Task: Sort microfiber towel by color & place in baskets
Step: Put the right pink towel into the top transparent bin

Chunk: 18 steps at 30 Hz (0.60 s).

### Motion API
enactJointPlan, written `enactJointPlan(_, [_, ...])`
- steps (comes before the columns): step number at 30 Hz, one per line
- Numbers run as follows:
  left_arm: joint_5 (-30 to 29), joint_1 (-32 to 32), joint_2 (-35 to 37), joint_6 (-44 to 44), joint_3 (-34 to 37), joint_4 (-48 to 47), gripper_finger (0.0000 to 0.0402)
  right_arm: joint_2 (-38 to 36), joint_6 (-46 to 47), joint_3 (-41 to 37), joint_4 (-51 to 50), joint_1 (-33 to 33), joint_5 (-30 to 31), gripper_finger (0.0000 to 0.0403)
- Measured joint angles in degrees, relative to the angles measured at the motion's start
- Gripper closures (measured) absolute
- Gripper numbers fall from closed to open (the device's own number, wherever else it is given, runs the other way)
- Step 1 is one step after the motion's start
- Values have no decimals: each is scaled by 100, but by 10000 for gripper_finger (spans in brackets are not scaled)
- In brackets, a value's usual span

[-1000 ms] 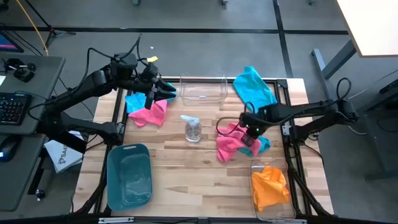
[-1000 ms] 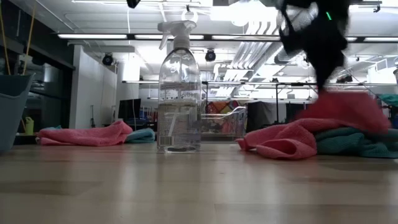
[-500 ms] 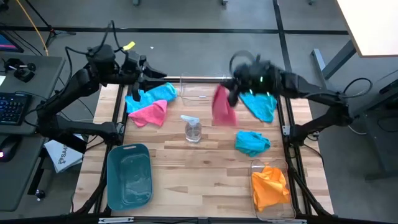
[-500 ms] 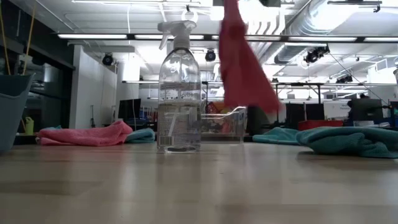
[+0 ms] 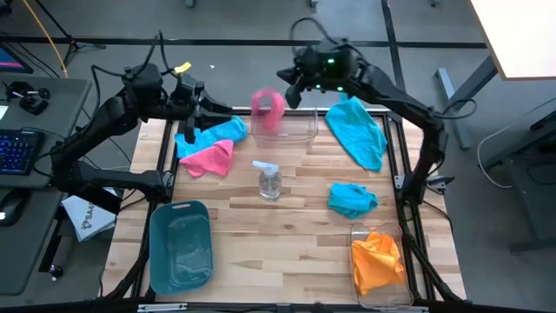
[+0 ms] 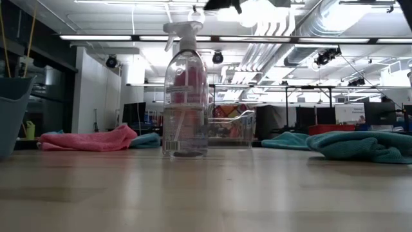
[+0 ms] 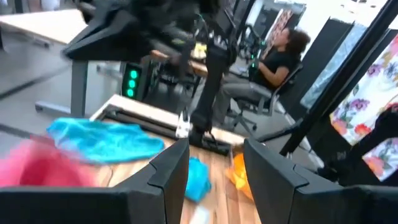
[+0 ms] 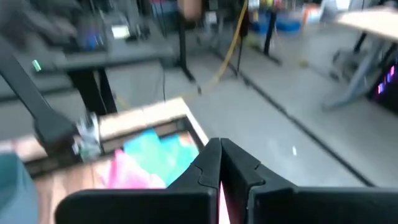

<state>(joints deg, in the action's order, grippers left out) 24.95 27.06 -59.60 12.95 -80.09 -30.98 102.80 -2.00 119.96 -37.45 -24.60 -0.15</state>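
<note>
The spray bottle (image 5: 269, 180) stands upright near the middle of the table (image 5: 278, 252) and serves as the landmark. On the near side of it, toward the left front corner, sits the teal basket (image 5: 180, 246); nothing shows inside it. Toward the right front corner sits a clear basket (image 5: 380, 263) with an orange towel (image 5: 378, 260) in it. Just right of the bottle lies a crumpled teal towel (image 5: 352, 199) on the wood. Left of the bottle and a little farther back lies a pink towel (image 5: 207, 158), touching a teal towel (image 5: 211, 134) behind it. Directly behind the bottle stands the second clear basket (image 5: 284, 126) at the far edge. A pink towel (image 5: 268, 108) hangs above this basket's left end, pinched in the right gripper (image 5: 289, 90), whose fingers are pressed together on the cloth; the right wrist view shows a pink sliver between them. Farther right of the bottle, at the far right of the table, a large teal towel (image 5: 357, 130) lies spread out. The left gripper (image 5: 211, 114) hovers over the far left edge, above the teal towel there, its jaws spread and holding nothing.
</note>
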Motion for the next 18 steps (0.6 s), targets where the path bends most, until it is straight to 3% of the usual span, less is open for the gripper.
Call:
enactJointPlan(9, [-2, -54, 98, -121, 2, -279, 259, 432, 326, -802, -474, -570, 457, 403])
enactJointPlan(18, [-36, -54, 105, -190, 56, -244, 259, 425, 1325, -1509, -116, -618, -187, 394])
